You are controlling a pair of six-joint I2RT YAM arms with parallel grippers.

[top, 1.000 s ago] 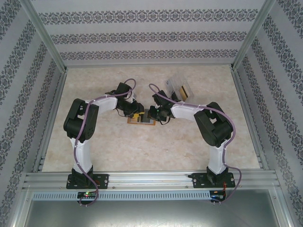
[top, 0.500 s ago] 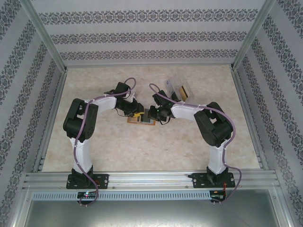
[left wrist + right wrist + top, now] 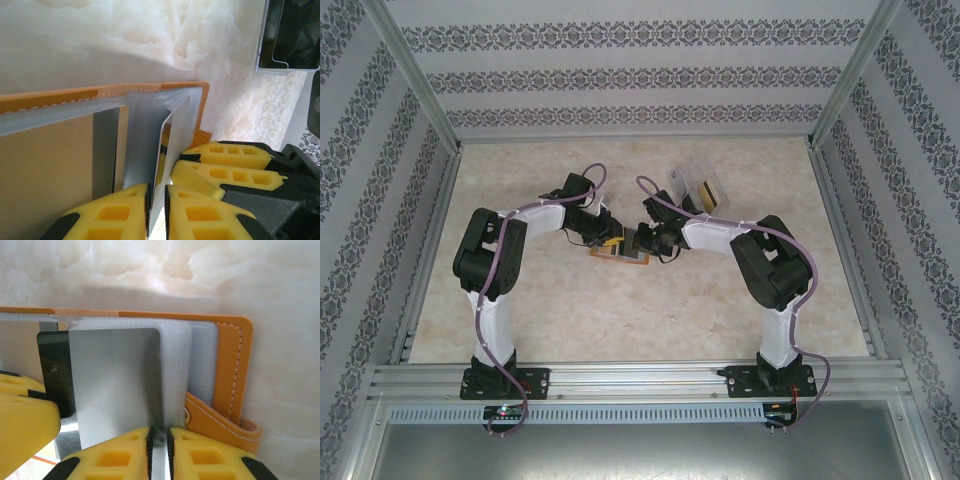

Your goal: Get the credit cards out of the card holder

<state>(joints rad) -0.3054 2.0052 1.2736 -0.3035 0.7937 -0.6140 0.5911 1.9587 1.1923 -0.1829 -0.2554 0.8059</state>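
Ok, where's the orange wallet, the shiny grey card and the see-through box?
orange leather card holder (image 3: pixel 231 365), right wrist view, stitched cover edge
shiny grey card (image 3: pixel 115 385), right wrist view, its face
clear plastic box (image 3: pixel 688 180), top view, its top

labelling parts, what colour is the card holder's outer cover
Orange-tan card holder, white stitching; best in right wrist view.

Both arms bend inward, wrists facing, each one's jaws pinched tight.

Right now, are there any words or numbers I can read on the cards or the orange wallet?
No text can be read anywhere.
Orange card holder: plain, only stitching.
Grey card: blank on this side.
Dark card: too dark to make out any print.
Clear box: nothing legible.
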